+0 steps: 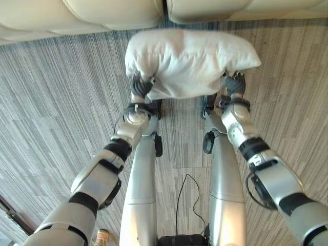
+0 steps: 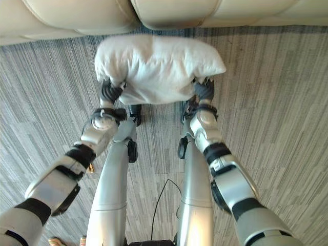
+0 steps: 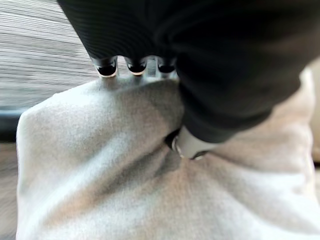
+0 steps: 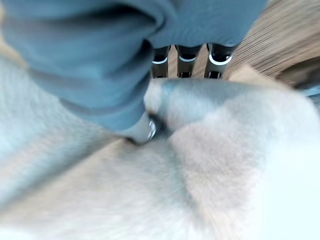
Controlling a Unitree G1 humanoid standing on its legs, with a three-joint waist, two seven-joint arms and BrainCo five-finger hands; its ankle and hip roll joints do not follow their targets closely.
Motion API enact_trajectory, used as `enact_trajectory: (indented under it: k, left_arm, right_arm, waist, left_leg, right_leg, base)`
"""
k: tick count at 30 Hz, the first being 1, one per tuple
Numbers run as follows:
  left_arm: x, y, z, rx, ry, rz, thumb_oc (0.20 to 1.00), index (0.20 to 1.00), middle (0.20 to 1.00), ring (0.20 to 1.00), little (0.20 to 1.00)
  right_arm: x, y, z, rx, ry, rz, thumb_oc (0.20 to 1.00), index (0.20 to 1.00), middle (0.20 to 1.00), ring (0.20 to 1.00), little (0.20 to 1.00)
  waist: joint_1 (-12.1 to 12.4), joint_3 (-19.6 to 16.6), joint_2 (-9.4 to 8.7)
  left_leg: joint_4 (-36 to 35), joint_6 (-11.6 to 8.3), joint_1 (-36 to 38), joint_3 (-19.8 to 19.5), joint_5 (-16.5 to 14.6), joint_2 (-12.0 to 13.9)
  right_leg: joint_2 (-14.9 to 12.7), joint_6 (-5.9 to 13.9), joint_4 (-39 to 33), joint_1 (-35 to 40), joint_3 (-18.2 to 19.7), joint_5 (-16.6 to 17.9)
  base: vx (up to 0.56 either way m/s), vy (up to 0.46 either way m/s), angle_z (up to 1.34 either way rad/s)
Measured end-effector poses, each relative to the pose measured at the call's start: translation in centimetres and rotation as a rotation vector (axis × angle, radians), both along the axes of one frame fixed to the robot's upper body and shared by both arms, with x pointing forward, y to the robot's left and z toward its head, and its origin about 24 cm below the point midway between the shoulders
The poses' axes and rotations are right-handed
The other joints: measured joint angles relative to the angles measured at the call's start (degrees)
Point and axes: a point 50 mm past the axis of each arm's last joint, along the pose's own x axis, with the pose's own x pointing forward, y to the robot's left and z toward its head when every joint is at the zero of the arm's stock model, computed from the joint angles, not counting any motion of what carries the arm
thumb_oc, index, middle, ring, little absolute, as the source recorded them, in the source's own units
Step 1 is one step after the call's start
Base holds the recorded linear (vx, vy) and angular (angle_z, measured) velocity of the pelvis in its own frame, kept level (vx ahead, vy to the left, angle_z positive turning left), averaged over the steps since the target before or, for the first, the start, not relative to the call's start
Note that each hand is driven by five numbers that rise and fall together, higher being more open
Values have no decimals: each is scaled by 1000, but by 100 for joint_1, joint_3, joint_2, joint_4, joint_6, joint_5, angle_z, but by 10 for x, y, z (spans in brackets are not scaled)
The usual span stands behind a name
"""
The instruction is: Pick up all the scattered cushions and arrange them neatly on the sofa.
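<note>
A white cushion (image 1: 187,61) is held off the carpet (image 1: 56,92) in front of the sofa (image 1: 113,13), just short of the seat edge. It is gripped at its two lower corners. The left hand (image 1: 139,86) is closed on the left corner: in the left wrist view the thumb (image 3: 192,145) is pressed into the fabric from one side while the fingers (image 3: 136,66) are curled over the edge from the other, so the padded corner is pinched between them. The right hand (image 1: 234,83) is closed on the right corner in the same way, with its thumb (image 4: 142,131) dug into the cover and its fingers (image 4: 187,60) wrapped over the top of the fold.

The main risk is judged to lie in how little is held. Only the padded corners are pinched, so the cushion could be pulled out of one hand if it is swung or thrown forward quickly, and it would then hang from the other hand or fall back onto the carpet. If the two hands are opened at different times, the cushion could be twisted and left lying crooked, or half off the seat. It could also be caught on the front edge of the sofa if it is not raised enough before being moved forward.
</note>
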Motion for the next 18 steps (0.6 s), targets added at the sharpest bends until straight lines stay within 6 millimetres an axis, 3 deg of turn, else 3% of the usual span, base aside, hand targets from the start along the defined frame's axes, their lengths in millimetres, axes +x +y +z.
enact_trajectory:
  k: [5, 6, 7, 8, 10, 13, 15, 18]
  left_arm:
    - [-44, 2, -60, -105, 129, -58, 200, 200, 200, 200, 200]
    - [-51, 3, -64, -135, 130, -65, 200, 200, 200, 200, 200]
    - [-62, 3, -74, -166, 145, -70, 200, 200, 200, 200, 200]
    - [-66, 4, -78, -172, 150, -73, 200, 200, 200, 200, 200]
    - [-78, 11, -85, -205, 168, -78, 200, 200, 200, 200, 200]
    - [-91, 18, -88, -250, 175, -83, 200, 200, 200, 200, 200]
    - [-99, 23, -93, -249, 185, -87, 200, 200, 200, 200, 200]
    - [-104, 28, -92, -244, 191, -86, 200, 200, 200, 200, 200]
  right_arm:
    - [-46, -16, -79, 39, 157, 14, 200, 200, 200, 200, 200]
    - [-50, -14, -86, 39, 179, 29, 200, 200, 200, 200, 200]
    - [-62, -16, -100, 37, 209, 43, 200, 200, 200, 200, 200]
    - [-67, -16, -106, 34, 224, 52, 200, 200, 200, 200, 200]
    - [-84, -15, -116, 25, 238, 76, 200, 200, 200, 200, 200]
    - [-95, -13, -118, 26, 238, 116, 200, 200, 200, 200, 200]
    - [-104, -15, -122, -3, 249, 134, 200, 200, 200, 200, 200]
    - [-111, -15, -125, -40, 265, 162, 200, 200, 200, 200, 200]
  waist:
    - [-52, -116, -47]
    - [-57, -147, -91]
    - [-47, -403, -93]
    - [-41, -578, -100]
    - [57, -593, -101]
    - [68, -602, -93]
    - [78, -909, -95]
    - [131, -973, -78]
  left_leg:
    - [-1129, -62, 2101, -8, 198, 142]
    - [-1303, -86, 2417, 7, 209, 169]
    - [-1479, -122, 2671, -47, 238, 195]
    - [-1539, -134, 2755, -50, 246, 219]
    - [-2020, -180, 3839, -39, 306, 295]
    - [-2341, -187, 4555, -15, 324, 306]
    - [-2496, -207, 4647, -22, 337, 302]
    - [-2709, -179, 4964, -6, 450, 278]
  right_leg:
    - [126, -11, -1063, 2068, -192, 201]
    - [153, -17, -1210, 2361, -217, 197]
    - [200, -23, -1364, 2611, -249, 213]
    - [217, -24, -1409, 2690, -277, 212]
    - [304, -50, -1949, 3806, -349, 307]
    - [326, -26, -2376, 4573, -375, 396]
    - [324, 4, -2627, 4722, -412, 460]
    - [311, -11, -2995, 5127, -465, 643]
  base:
    - [-40, -52, -10]
    - [-10, -52, -9]
    - [7, -25, -5]
    - [0, 0, 0]
    - [79, 18, -6]
    - [98, 35, -5]
    - [84, 34, 5]
    - [112, 60, 4]
